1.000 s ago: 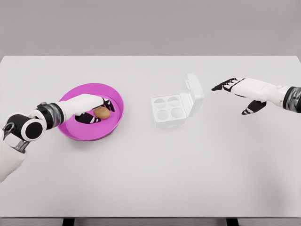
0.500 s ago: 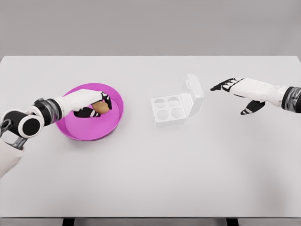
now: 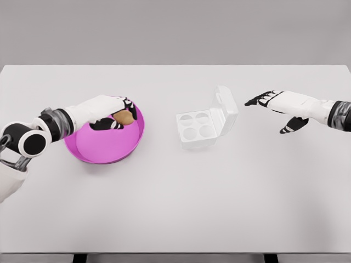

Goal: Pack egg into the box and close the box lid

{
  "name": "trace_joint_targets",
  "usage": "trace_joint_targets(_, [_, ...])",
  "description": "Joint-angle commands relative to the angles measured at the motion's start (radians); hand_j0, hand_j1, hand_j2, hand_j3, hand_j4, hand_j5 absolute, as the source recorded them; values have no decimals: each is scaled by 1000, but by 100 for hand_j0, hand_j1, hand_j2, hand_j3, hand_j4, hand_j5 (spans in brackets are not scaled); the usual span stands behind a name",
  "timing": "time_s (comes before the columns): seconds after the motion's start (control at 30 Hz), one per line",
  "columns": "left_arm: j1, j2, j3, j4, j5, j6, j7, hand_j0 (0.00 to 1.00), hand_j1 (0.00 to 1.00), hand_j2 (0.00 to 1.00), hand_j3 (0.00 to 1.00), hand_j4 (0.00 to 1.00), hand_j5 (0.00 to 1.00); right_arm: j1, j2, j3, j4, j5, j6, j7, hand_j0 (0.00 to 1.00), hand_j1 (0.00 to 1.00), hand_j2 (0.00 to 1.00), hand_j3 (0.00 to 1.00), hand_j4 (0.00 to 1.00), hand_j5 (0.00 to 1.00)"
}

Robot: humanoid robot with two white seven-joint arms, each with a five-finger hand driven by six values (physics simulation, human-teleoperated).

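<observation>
A plain grey wall is standing behind a wide white tabletop (image 3: 175,208), and everything in play is sitting on its far half. The left robot hand (image 3: 112,112) is curling its dark fingers (image 3: 127,105) around the small brown egg (image 3: 124,118), holding it above the inner far side of the round magenta plastic bowl (image 3: 104,145); whether the egg is fully clear of the bowl's rim cannot be told from this angle. Well to the right, the clear plastic four-cup egg box (image 3: 196,130) is lying with its hinged transparent lid (image 3: 226,107) standing up on the far right side, all four cups empty. The right robot hand (image 3: 274,102) is hovering apart from the lid, fingers stretched out and relaxed, gripping nothing.

The main risk, as I judge it, is the grip itself: the egg is smooth and rounded, and only part of it is showing between the fingers, so a quick sideways swing could be letting it slip and roll across the tabletop. Squeezing harder could equally be popping it out. A low carry could be clipping the bowl's wall and dragging the bowl along. At the box, a release that is off-centre over a cup could be leaving the egg perched on a ridge, and the light box could be sliding under any push. The waiting right robot hand could also be nudging the lid shut early.
</observation>
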Motion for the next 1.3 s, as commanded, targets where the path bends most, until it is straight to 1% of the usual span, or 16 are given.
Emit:
trace_joint_targets(0.0, [0,-5,3,-6,7,-2,1,34,34,34,34,34,34,0,-2,0,0,-6,3,0,100,100,100,100,100,100])
trace_joint_targets(0.03, [-6,-25,3,-6,7,-2,1,34,34,34,34,34,34,0,-2,0,0,-6,3,0,100,100,100,100,100,100])
trace_joint_targets(0.33, [-12,-114,1,-5,6,-2,1,34,34,34,34,34,34,2,1,0,0,-6,3,0,100,100,100,100,100,100])
trace_joint_targets(0.63, [-14,-170,-5,-3,6,0,1,34,34,34,34,34,34,0,1,0,0,-6,3,0,100,100,100,100,100,100])
trace_joint_targets(0.7, [-12,-201,-8,-1,3,0,1,34,34,34,34,34,34,0,1,1,0,-6,3,0,100,100,100,100,100,100])
trace_joint_targets(0.93, [-9,-255,-11,0,1,1,1,35,35,35,35,35,35,0,1,1,0,-6,3,0,100,100,100,100,100,100])
trace_joint_targets(0.97, [-8,-275,-11,0,-5,1,1,35,35,35,35,35,35,0,1,1,0,-6,3,0,100,100,100,100,100,100])
trace_joint_targets(1.27, [-3,-324,-11,12,-2,0,1,35,35,35,35,35,35,2,1,1,0,-6,3,0,100,100,100,100,100,100])
